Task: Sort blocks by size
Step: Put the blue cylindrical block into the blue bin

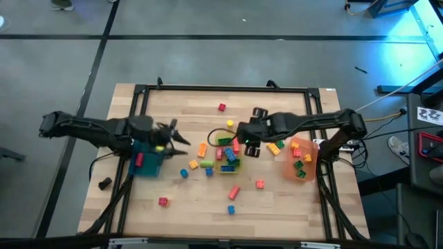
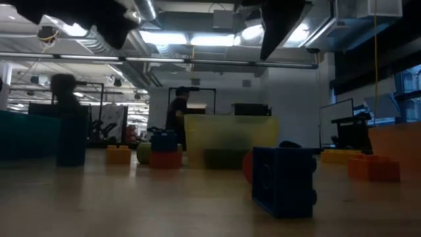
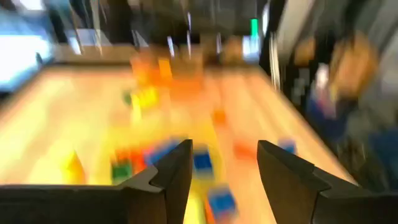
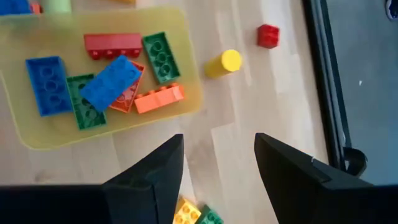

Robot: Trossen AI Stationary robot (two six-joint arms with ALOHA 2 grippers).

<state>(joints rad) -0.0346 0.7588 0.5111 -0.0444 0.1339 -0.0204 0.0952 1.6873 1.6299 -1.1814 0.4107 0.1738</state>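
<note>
Blocks (image 1: 208, 164) lie scattered around the yellow bin (image 1: 227, 164), which holds several more. The left gripper (image 1: 181, 135) hangs over the blue bin's (image 1: 147, 164) edge, fingers apart and empty. The right gripper (image 4: 214, 171) hovers just beside the yellow bin, fingers parted with nothing between them.

high view: overhead, straight down, far enough to take in the whole table (image 1: 208, 207), both arms and a strip of floor around.

low view: at table-top level, facing level across the boards into the room; a blue block (image 2: 284, 181) sits close to the lens, the yellow bin (image 2: 230, 139) farther back.

left wrist view: looks forward between its own fingers (image 3: 171, 177) along the table, blurred.

right wrist view: looks steeply down, close to the table.

shared: yellow bin shows in high, low and right wrist views; scattered blocks in all.
</note>
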